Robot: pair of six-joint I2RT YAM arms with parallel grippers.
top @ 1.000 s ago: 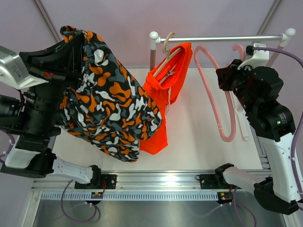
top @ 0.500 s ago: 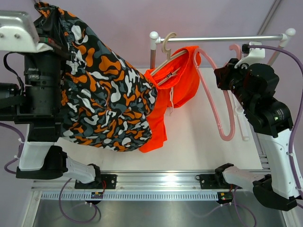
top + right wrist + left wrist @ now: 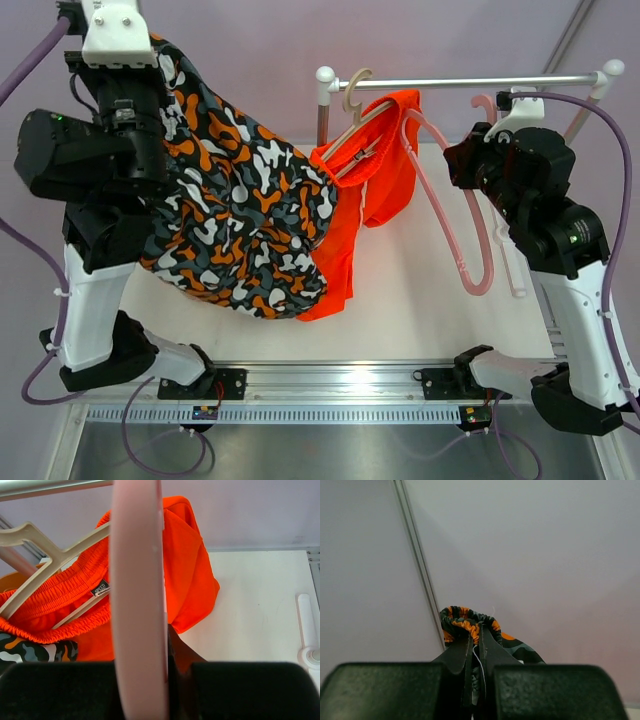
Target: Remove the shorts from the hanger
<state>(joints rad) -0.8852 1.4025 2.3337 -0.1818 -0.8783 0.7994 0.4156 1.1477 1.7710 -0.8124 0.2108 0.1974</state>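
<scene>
Left gripper (image 3: 475,641), at the upper left, clenched the camouflage shorts (image 3: 240,230), which half-hid the orange shorts (image 3: 385,165); right gripper (image 3: 168,641), one finger obscured, clamped the pink hanger (image 3: 137,605).

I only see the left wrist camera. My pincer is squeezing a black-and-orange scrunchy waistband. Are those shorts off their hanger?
Observer: Yes. In the top view the camouflage shorts dangle from your left pincer alone, with no hanger in them.
Operator: What's my other arm doing?
Observer: The right pincer is shut on a bare pink hanger.
Operator: Are there more shorts?
Observer: Yes, orange shorts hang on a beige hanger hooked over the rail.
</scene>
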